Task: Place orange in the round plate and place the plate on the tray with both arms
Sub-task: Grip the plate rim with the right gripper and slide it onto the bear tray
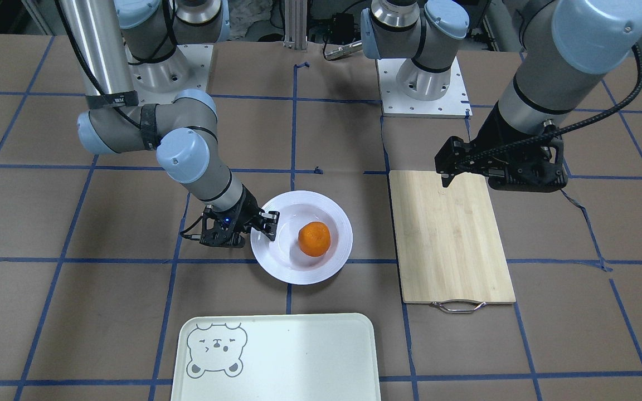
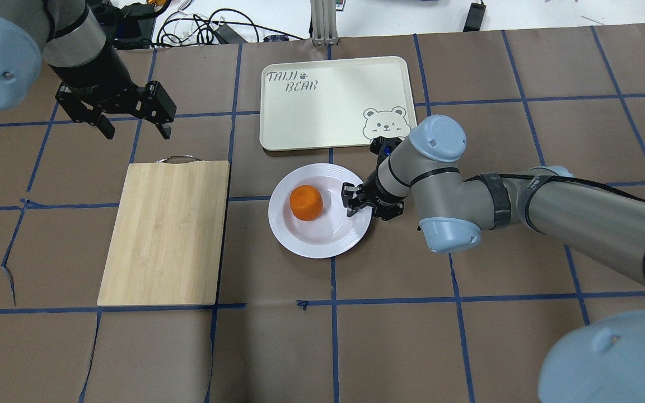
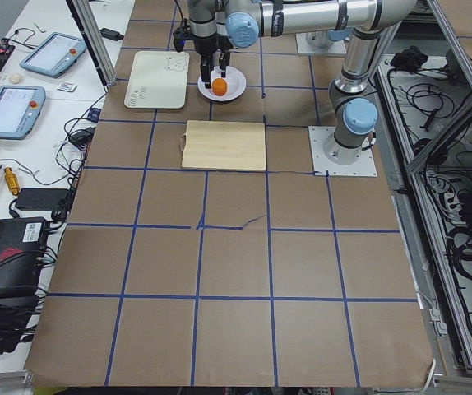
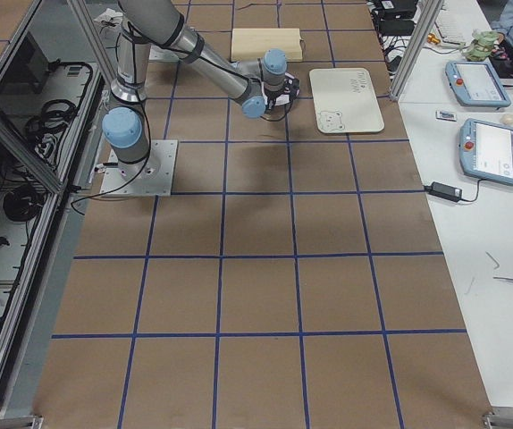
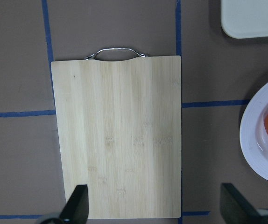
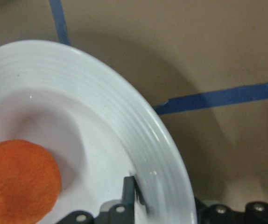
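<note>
The orange (image 1: pixel 314 239) (image 2: pixel 306 202) lies in the sunken centre of the white round plate (image 1: pixel 321 273) (image 2: pixel 311 246), which rests on the table. My right gripper (image 1: pixel 268 221) (image 2: pixel 351 200) comes in low from the side and is closing on the plate's rim; the right wrist view has one finger (image 6: pixel 129 191) inside the rim (image 6: pixel 124 107), near the orange (image 6: pixel 17 182). The cream tray (image 1: pixel 276 356) (image 2: pixel 322 101) with its bear face lies just beyond the plate. My left gripper (image 2: pixel 135 126) (image 5: pixel 155 210) hangs open over the bamboo board, holding nothing.
A bamboo cutting board (image 1: pixel 452 234) (image 2: pixel 166 229) (image 5: pixel 120 135) with a metal handle lies flat beside the plate, on my left. Brown paper with blue tape lines covers the table. Cables and tablets sit past the far edge.
</note>
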### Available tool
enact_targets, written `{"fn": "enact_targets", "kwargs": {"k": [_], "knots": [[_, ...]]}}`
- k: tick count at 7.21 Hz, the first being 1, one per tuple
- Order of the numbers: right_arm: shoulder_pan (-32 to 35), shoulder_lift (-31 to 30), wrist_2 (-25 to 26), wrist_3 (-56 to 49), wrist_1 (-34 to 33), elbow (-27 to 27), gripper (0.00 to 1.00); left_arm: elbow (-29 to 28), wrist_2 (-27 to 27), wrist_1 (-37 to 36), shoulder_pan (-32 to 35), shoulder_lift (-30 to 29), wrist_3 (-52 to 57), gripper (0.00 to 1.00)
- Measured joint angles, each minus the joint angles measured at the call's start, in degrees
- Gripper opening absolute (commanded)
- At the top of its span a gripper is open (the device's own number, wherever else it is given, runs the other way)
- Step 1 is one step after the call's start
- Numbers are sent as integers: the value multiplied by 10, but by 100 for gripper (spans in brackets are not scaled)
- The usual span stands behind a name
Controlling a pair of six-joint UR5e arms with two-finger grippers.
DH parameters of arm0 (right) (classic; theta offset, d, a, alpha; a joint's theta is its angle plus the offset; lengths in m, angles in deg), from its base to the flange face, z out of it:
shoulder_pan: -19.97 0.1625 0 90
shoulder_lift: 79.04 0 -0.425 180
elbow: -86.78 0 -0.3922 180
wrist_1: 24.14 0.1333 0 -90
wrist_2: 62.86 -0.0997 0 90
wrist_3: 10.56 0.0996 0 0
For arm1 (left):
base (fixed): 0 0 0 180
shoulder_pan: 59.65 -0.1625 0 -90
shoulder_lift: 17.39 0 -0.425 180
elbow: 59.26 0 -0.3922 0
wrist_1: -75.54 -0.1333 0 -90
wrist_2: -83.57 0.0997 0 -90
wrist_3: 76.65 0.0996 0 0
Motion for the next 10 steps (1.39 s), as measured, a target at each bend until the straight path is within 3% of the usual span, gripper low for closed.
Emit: {"fn": "enact_targets", "kwargs": {"k": [2, 6, 8, 10], "knots": [[1, -2, -3, 5, 1, 7, 0, 6, -6, 1, 0, 10, 0, 100], [-4, -5, -45, 30, 2, 51, 0, 7, -4, 1, -5, 16, -1, 100], [-9, 6, -41, 35, 16, 121, 0, 8, -3, 2, -6, 17, -1, 100], [-27, 71, -39, 31, 26, 219, 0, 11, -3, 2, -5, 18, 0, 100]]}}
